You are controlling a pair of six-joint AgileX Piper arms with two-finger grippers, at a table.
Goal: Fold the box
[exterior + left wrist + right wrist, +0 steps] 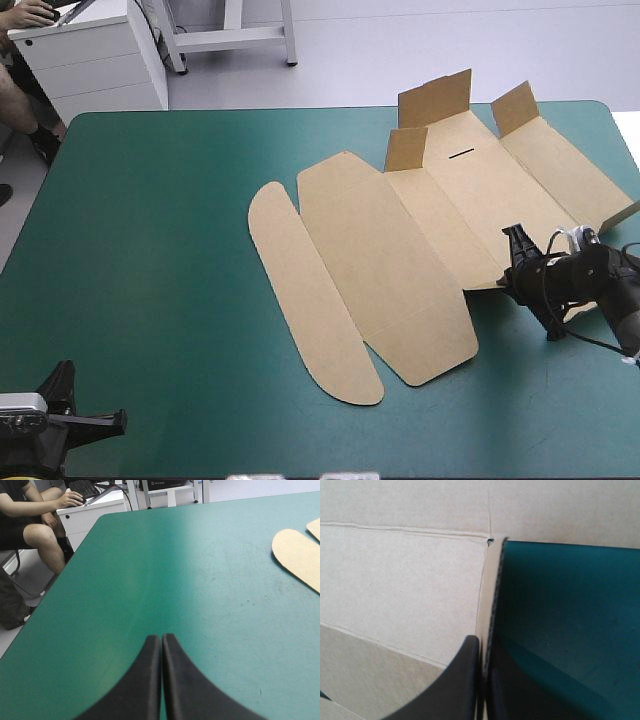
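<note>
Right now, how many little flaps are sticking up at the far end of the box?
3. The far left flap, the far right flap, and a nearer flap on the box's left side. None look hidden.

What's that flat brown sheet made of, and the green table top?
The box looks like corrugated cardboard, matte brown: the right wrist view shows a layered, fluted-looking cut edge and pressed crease lines. The teal-green cover seems to be a smooth mat, perhaps rubber or vinyl, with a soft sheen and faint scuffs; the exact material is unclear.
</note>
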